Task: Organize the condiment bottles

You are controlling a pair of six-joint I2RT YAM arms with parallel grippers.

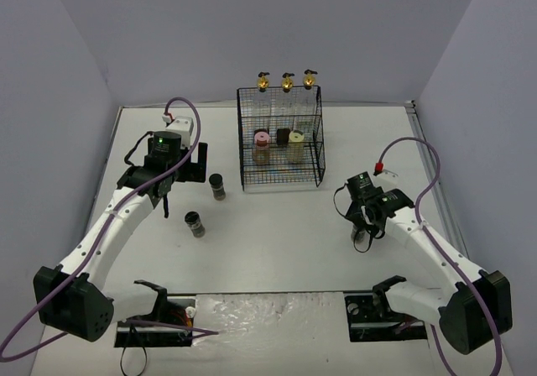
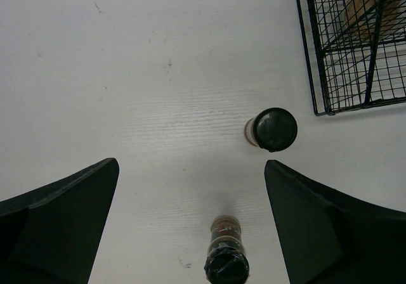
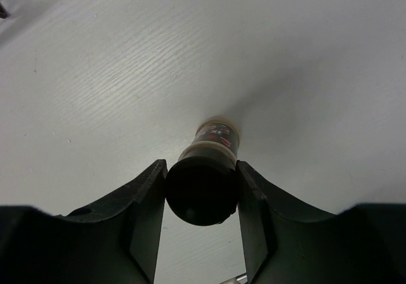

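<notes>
My right gripper is shut on the black cap of a small dark jar, upright at the table surface on the right. My left gripper is open and empty above the table, left of the rack. Two more small black-capped jars stand loose on the table: one near the rack, one nearer the front. In the black wire rack, three tall glass bottles with gold spouts stand at the back, with a pink-capped jar, a dark jar and a cream-capped jar in front.
The rack's corner shows at the top right of the left wrist view. Grey walls close in the table on three sides. Both arm bases and their cables sit at the near edge.
</notes>
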